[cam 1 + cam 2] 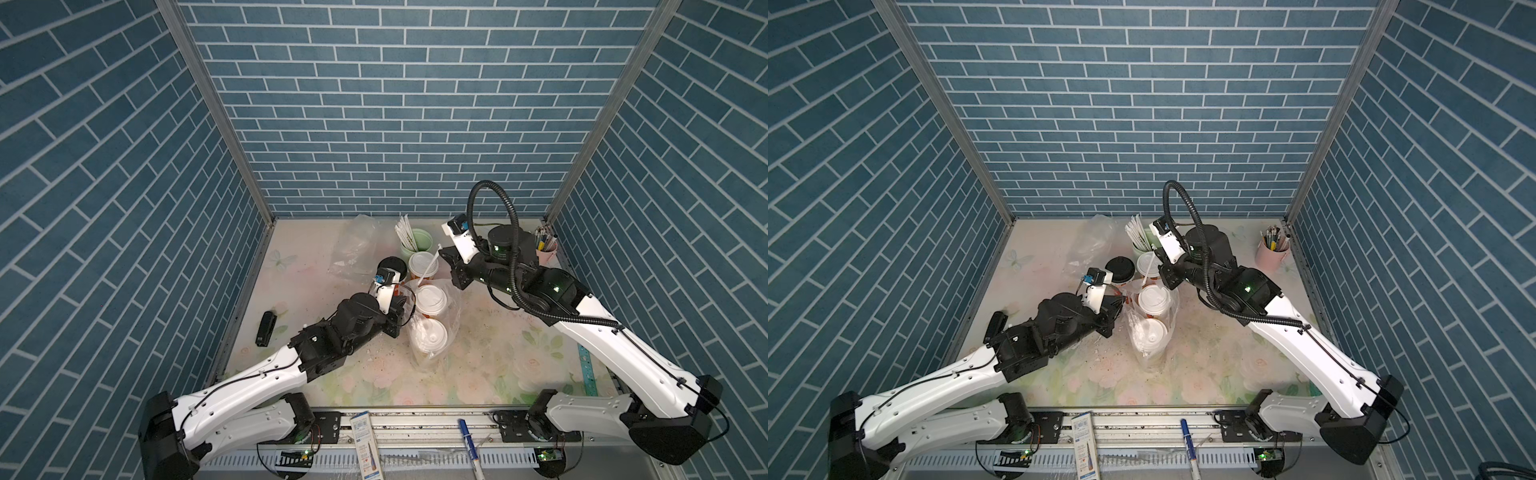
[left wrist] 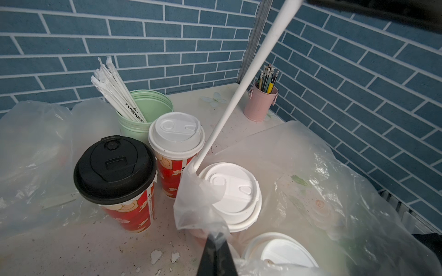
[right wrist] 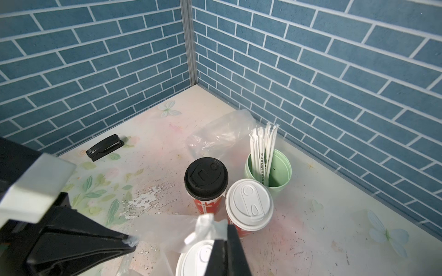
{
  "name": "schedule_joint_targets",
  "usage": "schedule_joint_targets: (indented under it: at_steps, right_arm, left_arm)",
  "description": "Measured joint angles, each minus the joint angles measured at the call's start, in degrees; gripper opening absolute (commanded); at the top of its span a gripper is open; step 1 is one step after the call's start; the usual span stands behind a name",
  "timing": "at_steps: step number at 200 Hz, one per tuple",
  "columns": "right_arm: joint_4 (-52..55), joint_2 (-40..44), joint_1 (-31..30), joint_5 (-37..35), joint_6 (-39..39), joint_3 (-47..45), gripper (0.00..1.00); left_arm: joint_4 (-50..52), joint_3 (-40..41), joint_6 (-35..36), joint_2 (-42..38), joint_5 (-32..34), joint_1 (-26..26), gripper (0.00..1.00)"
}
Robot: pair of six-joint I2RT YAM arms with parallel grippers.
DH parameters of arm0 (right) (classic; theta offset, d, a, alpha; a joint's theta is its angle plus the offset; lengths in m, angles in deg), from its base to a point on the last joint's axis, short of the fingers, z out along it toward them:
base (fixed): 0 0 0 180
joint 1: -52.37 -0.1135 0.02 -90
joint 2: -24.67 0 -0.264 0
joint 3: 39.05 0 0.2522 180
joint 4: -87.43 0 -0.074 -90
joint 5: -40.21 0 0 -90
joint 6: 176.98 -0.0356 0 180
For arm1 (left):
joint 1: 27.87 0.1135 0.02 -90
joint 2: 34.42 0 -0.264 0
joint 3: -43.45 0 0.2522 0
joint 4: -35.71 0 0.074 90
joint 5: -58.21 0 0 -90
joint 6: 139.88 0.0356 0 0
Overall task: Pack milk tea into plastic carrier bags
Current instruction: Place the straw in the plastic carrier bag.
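Pinching bag (image 2: 195,203) rim in L jaws

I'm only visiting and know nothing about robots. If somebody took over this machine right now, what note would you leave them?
Left gripper: shut on the rim of the open bag, holding it up.
Right gripper: shut on a wrapped straw whose lower end reaches the bag's mouth beside the rear bagged cup.
Done: rear bagged cup and front bagged cup, both white-lidded, stand inside that bag.
Left to do: black-lidded red cup and white-lidded red cup stand outside, behind it; the second bag lies crumpled near the back wall. Probably drop the straw in, then bag the red pair.
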State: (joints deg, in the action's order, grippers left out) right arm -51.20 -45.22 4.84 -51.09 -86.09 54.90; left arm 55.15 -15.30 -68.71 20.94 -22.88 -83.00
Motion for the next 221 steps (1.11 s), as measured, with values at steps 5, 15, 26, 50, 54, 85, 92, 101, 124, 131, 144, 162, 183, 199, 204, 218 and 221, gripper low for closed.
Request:
schedule_joint_targets:
  at_steps: [5, 15, 26, 50, 54, 85, 92, 101, 124, 131, 144, 162, 183, 199, 204, 218, 221]
  right_arm:
    - [0.0, 0.0, 0.0, -0.2, 0.0, 0.0, 0.0]
    - [0.1, 0.0, 0.0, -0.3, 0.0, 0.0, 0.0]
    - [0.5, -0.1, 0.0, -0.3, 0.0, 0.0, 0.0]
    - [1.6, -0.9, -0.1, -0.2, 0.0, 0.0, 0.0]
    - [1.8, -1.0, -0.2, -0.2, 0.1, 0.0, 0.0]
    - [3.5, -2.1, -0.4, -0.2, 0.1, 0.0, 0.0]
    - [3.8, -2.2, -0.4, -0.2, 0.1, 0.0, 0.0]
    - [4.0, -2.3, -0.5, -0.1, 0.1, 0.0, 0.0]
    - [3.7, -2.3, -0.5, 0.1, 0.1, -0.4, 0.0]
    - [3.4, -2.3, -0.5, 0.1, 0.1, -0.8, 0.0]
    - [2.9, -2.3, -0.5, 0.4, 0.0, -2.0, 0.0]
    - [2.0, -2.4, -0.5, 0.7, 0.0, -4.2, 0.0]
    - [0.9, -2.6, -0.5, 1.1, -0.6, -6.4, 0.0]
    - [0.1, -3.1, -0.5, 1.3, -0.9, -7.7, 0.09]
    - [0.0, -3.3, -0.5, 1.4, -1.0, -7.9, 0.16]
    - [-0.2, -3.8, -0.5, 1.6, -1.3, -8.1, 0.35]
    - [-0.2, -3.8, -0.5, 1.6, -1.9, -8.1, 0.38]
  left_arm:
    - [0.0, 0.0, 0.0, -0.1, 0.0, 0.0, 0.0]
    - [0.0, 0.0, 0.0, -0.3, 0.0, 0.0, 0.0]
    - [0.0, 0.0, 0.0, -0.5, 0.0, 0.0, 0.0]
    - [0.0, 0.0, 0.0, -0.7, 0.0, 0.0, 0.0]
    - [0.0, 0.0, 0.0, -0.7, 0.0, 0.0, 0.0]
    - [0.0, 0.0, 0.0, -0.7, 0.0, 0.0, 0.0]
    - [0.0, 0.0, -0.1, -0.7, 0.0, 0.0, 0.0]
    - [0.0, 0.0, -0.2, -0.7, 0.0, 0.0, 0.0]
    - [0.0, 0.0, -0.4, -0.7, 0.1, 0.0, 0.0]
    - [0.0, 0.0, -0.4, -0.7, 0.1, 0.0, 0.0]
    - [0.0, 0.0, -0.5, -0.7, 0.3, 0.0, 0.0]
    - [0.0, 0.0, -0.5, -0.7, 0.5, 0.0, 0.0]
    - [0.0, 0.0, -0.5, -0.7, 0.6, 0.0, 0.0]
    - [0.1, 0.0, -0.5, -0.7, 0.7, 0.0, 0.0]
    - [0.1, 0.0, -0.5, -0.7, 0.8, 0.0, 0.0]
    - [0.0, 0.0, -0.5, -0.7, 0.9, 0.0, 0.0]
    - [0.0, 0.0, -0.5, -0.7, 1.0, 0.0, 0.0]
